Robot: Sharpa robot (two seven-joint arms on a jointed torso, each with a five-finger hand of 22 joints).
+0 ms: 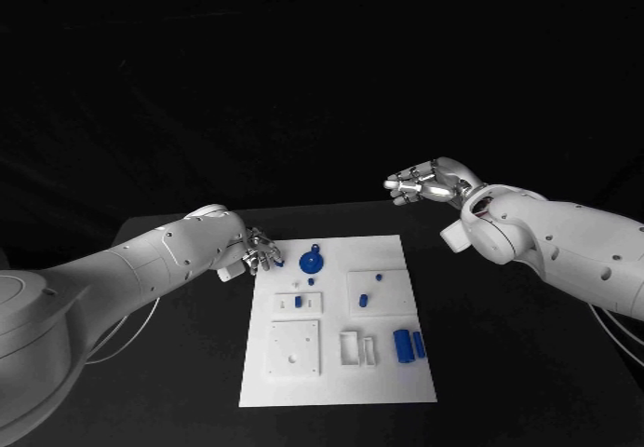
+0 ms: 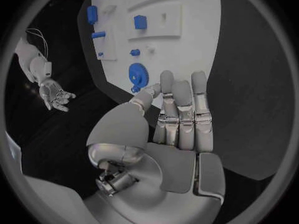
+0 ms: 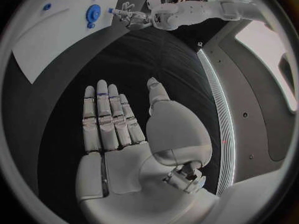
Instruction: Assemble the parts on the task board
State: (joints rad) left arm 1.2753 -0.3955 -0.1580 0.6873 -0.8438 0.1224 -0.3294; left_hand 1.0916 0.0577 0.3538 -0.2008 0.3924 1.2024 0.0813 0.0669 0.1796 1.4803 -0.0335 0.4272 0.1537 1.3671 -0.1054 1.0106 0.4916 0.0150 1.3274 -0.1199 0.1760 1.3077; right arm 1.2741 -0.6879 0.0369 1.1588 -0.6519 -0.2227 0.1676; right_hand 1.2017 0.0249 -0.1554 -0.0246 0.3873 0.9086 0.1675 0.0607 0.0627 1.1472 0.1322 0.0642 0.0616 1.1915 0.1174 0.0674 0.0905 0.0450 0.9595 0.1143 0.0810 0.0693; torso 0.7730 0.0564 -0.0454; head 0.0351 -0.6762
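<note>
Black bench (image 1: 523, 372) under dim light. Dark backdrop (image 1: 269, 93) behind it, nearly featureless. No walls, floor or windows distinguishable.

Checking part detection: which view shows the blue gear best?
Left wrist view: the blue gear is large and unobstructed, teeth visible, lying on the task board just beyond the left hand. Head view shows it small; right wrist view shows it distant near the rim.

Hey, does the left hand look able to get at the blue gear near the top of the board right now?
Probably yes. The left hand sits at the task board edge beside the blue gear, though holding a small blue part, with nothing between them.
</note>
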